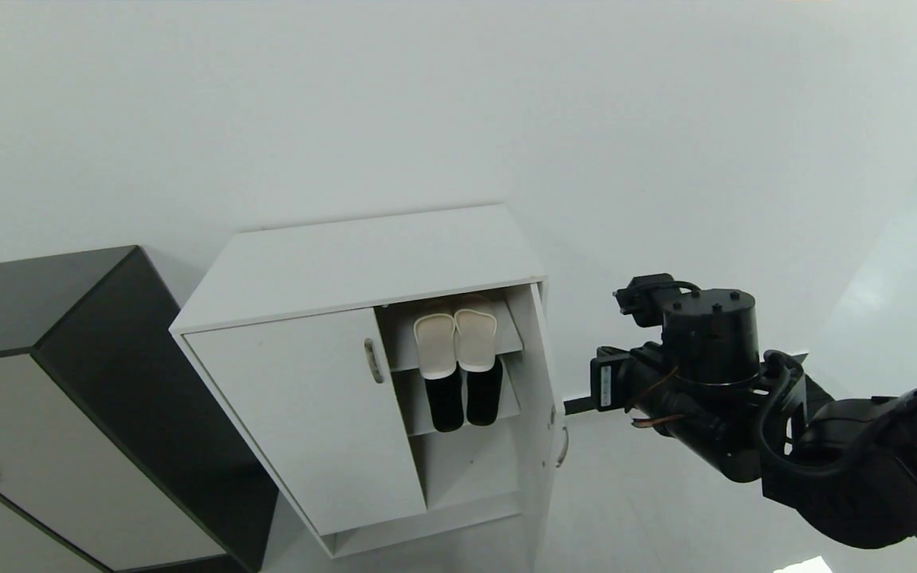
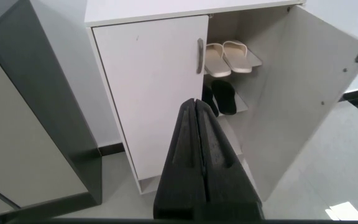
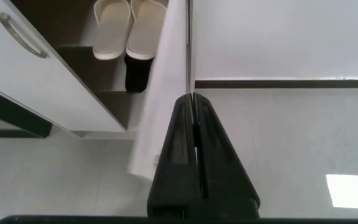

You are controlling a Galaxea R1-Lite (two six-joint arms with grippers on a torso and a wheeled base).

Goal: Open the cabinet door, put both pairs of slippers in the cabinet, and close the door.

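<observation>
A white cabinet [image 1: 363, 255] stands against the wall with its left door [image 1: 307, 414] shut and its right door [image 1: 542, 398] swung open. Inside, a white pair of slippers [image 1: 456, 338] lies on the upper shelf and a black pair [image 1: 464, 398] on the shelf below. My right gripper [image 1: 574, 406] is shut and empty, its tips just outside the open door, a little above that door's handle [image 1: 562, 446]. The right wrist view has these tips [image 3: 194, 99] close to the door's edge [image 3: 160, 93]. My left gripper [image 2: 195, 102] is shut and empty, in front of the shut door [image 2: 154, 81].
A dark cabinet [image 1: 68, 358] stands right beside the white one on its left. A plain white wall runs behind both. Pale floor [image 1: 665, 509] stretches out to the right of the open door.
</observation>
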